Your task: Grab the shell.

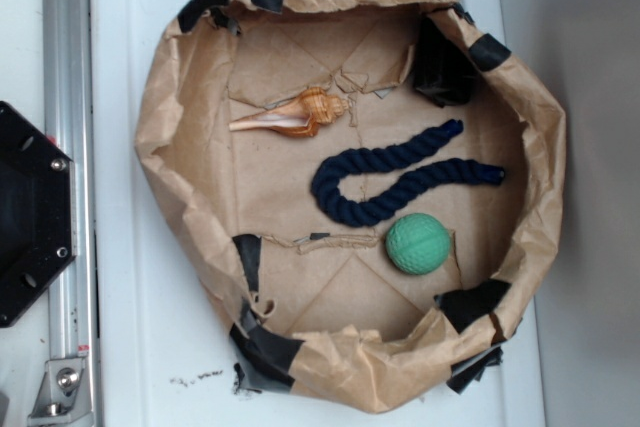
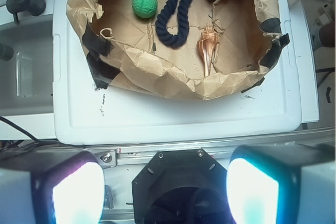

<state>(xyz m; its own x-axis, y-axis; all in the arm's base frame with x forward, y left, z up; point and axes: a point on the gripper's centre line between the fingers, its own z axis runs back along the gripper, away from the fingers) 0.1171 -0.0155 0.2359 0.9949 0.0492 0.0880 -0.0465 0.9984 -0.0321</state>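
Since we are starting well back from the paper basin, approach: we are needing to carry the gripper (image 2: pixel 165 184) forward over the near paper wall before lowering it at all.
Gripper: we are seeing its two fingers (image 2: pixel 73 190) spread wide apart at the bottom of the wrist view, holding nothing.
Shell: we are finding the shell (image 1: pixel 295 114) lying on its side on the basin floor, bulbous ribbed end toward the middle, pale pointed tail toward the wall; it is sitting apart from the rope (image 1: pixel 395 185) and well apart from the green ball (image 1: pixel 418 243).
Grasp: we are judging the ribbed body the better place to pinch, fingers set across its width, since the thin tail would likely slip or pivot.
Risk: we are watching the crumpled paper basin (image 1: pixel 160 127), whose raised wall could catch a finger during the descent.
Wrist view: we are getting the fingers themselves, the black base (image 2: pixel 176 182) below and the white worktop (image 2: pixel 173 116), with the shell's tail pointing toward the camera.
Exterior view: we are getting the whole basin from above and the clear gap between shell and rope, but the gripper is not showing there.
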